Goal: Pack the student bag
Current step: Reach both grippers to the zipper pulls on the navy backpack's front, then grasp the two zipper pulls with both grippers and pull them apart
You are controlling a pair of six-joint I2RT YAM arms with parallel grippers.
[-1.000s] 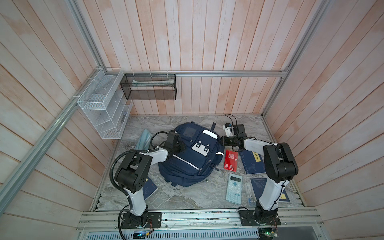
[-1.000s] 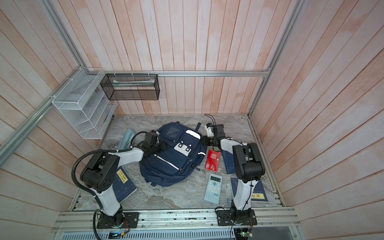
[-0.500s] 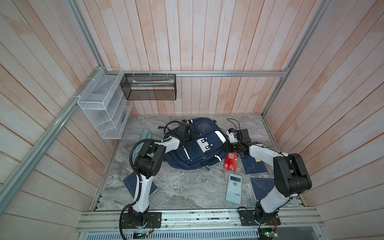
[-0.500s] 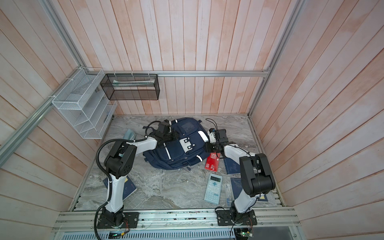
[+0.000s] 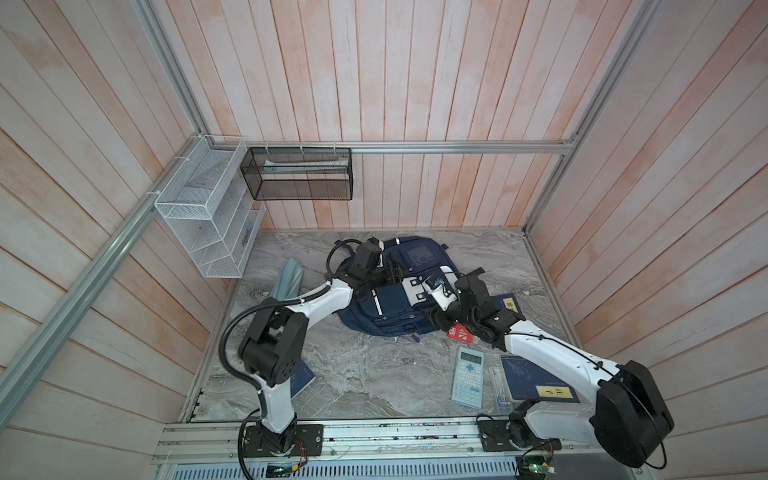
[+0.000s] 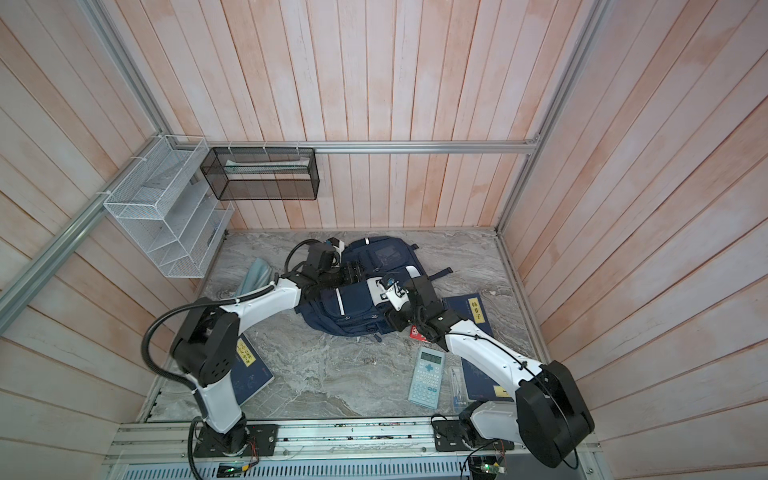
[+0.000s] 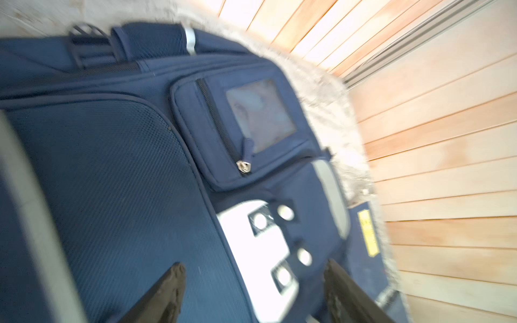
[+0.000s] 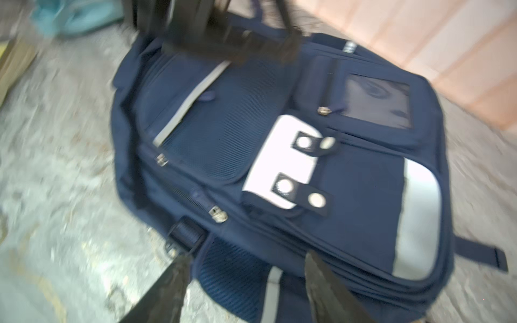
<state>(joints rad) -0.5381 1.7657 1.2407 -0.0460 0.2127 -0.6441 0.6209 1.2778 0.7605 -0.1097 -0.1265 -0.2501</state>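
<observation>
The student bag (image 5: pixel 390 307) is a navy backpack with a white buckled flap (image 8: pixel 279 162) and lies flat on the marble table in both top views (image 6: pixel 349 307). My left gripper (image 5: pixel 395 274) hovers over its upper left part. In the left wrist view the left gripper (image 7: pixel 254 279) is open above the bag (image 7: pixel 112 167), with nothing between the fingers. My right gripper (image 5: pixel 434 318) sits at the bag's right side. It is open too (image 8: pixel 249 268), and the bag's side pocket (image 8: pixel 232 274) lies below the gap.
Right of the bag lie a red booklet (image 5: pixel 460 333), a calculator (image 5: pixel 468 376), a clear pen case (image 5: pixel 500 386) and two blue books (image 5: pixel 536 380) (image 5: pixel 508 303). Another blue book (image 5: pixel 301 376) and a teal pouch (image 5: pixel 291 278) lie left. A white wire rack (image 5: pixel 203 216) and black mesh basket (image 5: pixel 299 174) hang on the walls.
The bag has been turned and shifted toward the back wall. Both grippers have opened and let go of it, and both arms have moved.
</observation>
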